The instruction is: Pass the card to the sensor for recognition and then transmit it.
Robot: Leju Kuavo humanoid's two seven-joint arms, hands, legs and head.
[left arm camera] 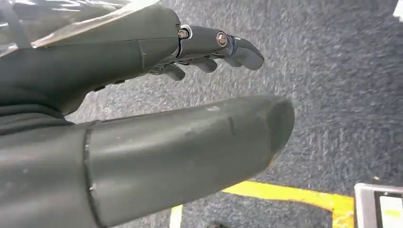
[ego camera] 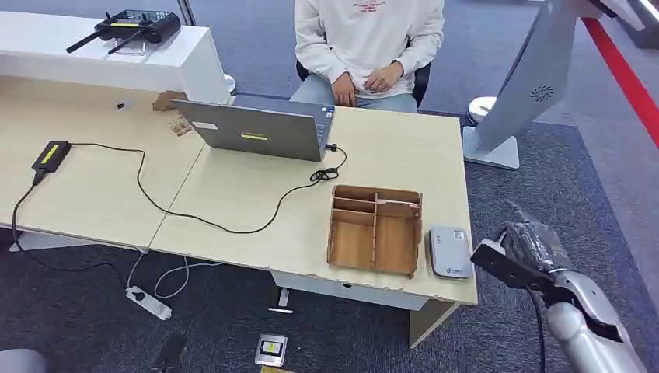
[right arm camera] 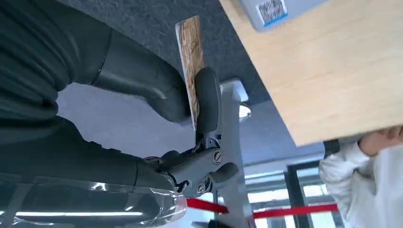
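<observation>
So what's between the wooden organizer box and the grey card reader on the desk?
Nothing: the head view shows a narrow strip of bare desktop between the wooden compartment box and the flat grey card reader.

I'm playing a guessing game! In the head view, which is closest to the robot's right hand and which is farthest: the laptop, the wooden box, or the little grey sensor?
From the right hand, which holds the card off the table's right end:
1. Grey sensor, at the table's front right corner.
2. Wooden box, just left of the sensor.
3. Laptop, farther back and left, in front of the seated person.
</observation>
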